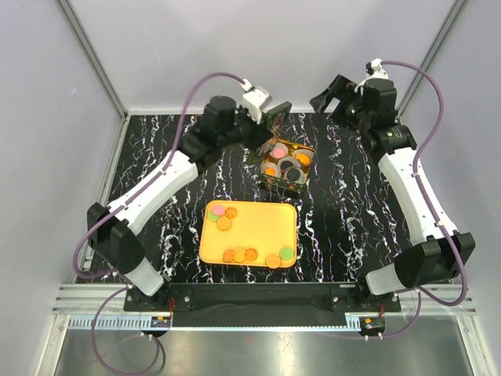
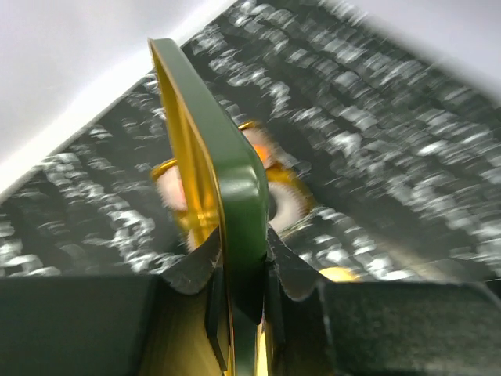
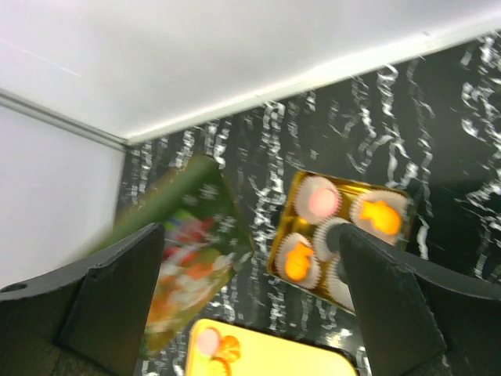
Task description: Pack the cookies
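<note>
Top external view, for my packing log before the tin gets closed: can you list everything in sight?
tray cookies: about nine, mostly orange, some green and pink, in clusters on the tray
tin cookies: several, pink, orange and dark, in the paper cups
paper cups: several, white, inside the tin
tin: one, gold, beyond the tray
tray: one, yellow-orange, near middle of the table
lid: one, green, held on edge above the tin
table: one, black with white veins
left claw: shut on the lid
right claw: open, empty, far right
</note>
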You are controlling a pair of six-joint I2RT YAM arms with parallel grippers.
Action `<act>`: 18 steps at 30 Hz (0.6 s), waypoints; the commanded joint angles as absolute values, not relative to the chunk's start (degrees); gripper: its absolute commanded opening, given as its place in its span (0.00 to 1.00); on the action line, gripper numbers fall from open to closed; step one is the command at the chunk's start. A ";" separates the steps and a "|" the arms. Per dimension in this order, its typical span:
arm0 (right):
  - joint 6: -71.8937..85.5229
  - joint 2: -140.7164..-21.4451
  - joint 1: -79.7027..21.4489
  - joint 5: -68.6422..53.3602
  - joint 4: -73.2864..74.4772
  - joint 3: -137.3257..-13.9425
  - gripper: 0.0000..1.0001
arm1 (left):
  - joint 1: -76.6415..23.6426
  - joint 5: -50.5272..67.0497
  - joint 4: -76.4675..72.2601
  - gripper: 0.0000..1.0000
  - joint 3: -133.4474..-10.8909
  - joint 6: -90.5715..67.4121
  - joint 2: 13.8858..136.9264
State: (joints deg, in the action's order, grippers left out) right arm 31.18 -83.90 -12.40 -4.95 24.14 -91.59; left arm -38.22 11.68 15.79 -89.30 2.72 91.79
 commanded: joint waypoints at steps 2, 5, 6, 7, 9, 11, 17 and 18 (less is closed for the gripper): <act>27.42 -81.66 -10.73 -6.49 18.40 -83.69 1.00 | -32.00 37.74 11.17 0.00 -94.74 -17.29 96.13; 27.94 -80.69 -10.37 -10.46 12.85 -76.39 1.00 | -29.62 43.92 8.44 0.00 -97.11 -25.30 100.35; 28.65 -80.60 -10.28 -10.72 12.22 -73.94 1.00 | -29.27 44.90 8.18 0.00 -98.69 -26.70 101.59; 28.74 -80.68 -10.20 -11.07 11.69 -72.96 1.00 | -28.75 45.96 8.26 0.00 -99.57 -29.59 102.99; 29.35 -80.77 -10.28 -10.90 10.81 -70.42 1.00 | -27.78 51.55 2.68 0.00 -99.93 -34.51 107.39; 29.88 -80.25 -10.11 -10.46 9.15 -68.39 1.00 | -26.55 56.66 -2.78 0.00 -99.67 -42.51 111.94; 30.85 -79.01 -9.76 -8.17 7.12 -61.97 1.00 | -24.70 66.09 -31.52 0.00 -100.01 -67.40 125.04; 30.76 -79.10 -9.67 -7.65 6.68 -61.35 1.00 | -24.52 66.09 -32.34 0.00 -100.98 -69.15 126.20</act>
